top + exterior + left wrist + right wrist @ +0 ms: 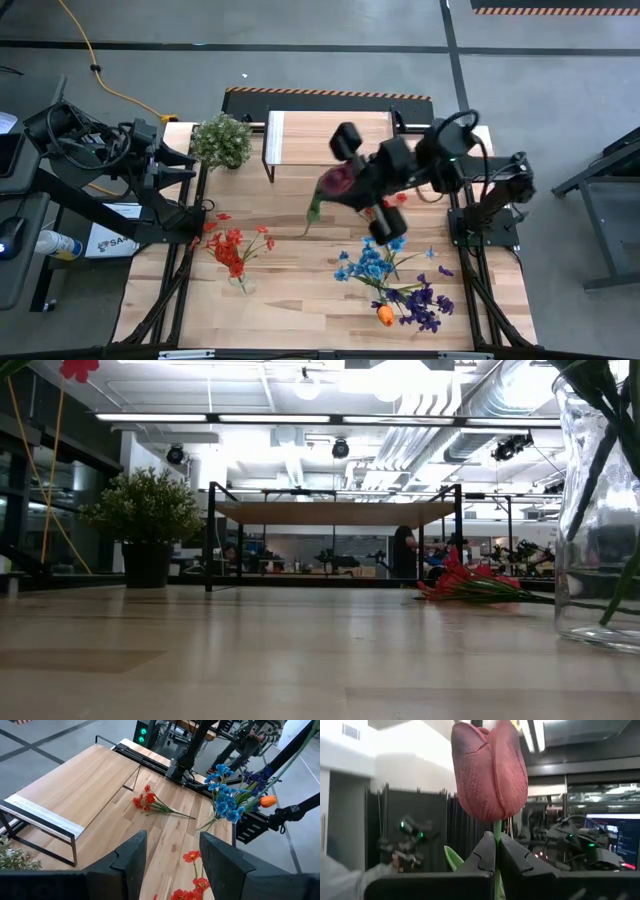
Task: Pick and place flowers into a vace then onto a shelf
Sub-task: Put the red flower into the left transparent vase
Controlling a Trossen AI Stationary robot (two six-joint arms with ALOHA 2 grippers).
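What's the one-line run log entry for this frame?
right gripper: shut on dark red tulip, lifted above table | left gripper: open, waiting at table's left | clear glass vase: holds blue, purple stems | wooden shelf: bare

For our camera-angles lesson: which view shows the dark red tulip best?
The right wrist view: the tulip fills the picture, its stem pinched in the right claw. The high view shows it small above the table; the low and left wrist views miss it.

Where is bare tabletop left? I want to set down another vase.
Free: the strip between the red flowers and blue flowers, and the shelf top's left part. Crowded: the front right corner; the right gripper holds the dark red tulip mid-table.
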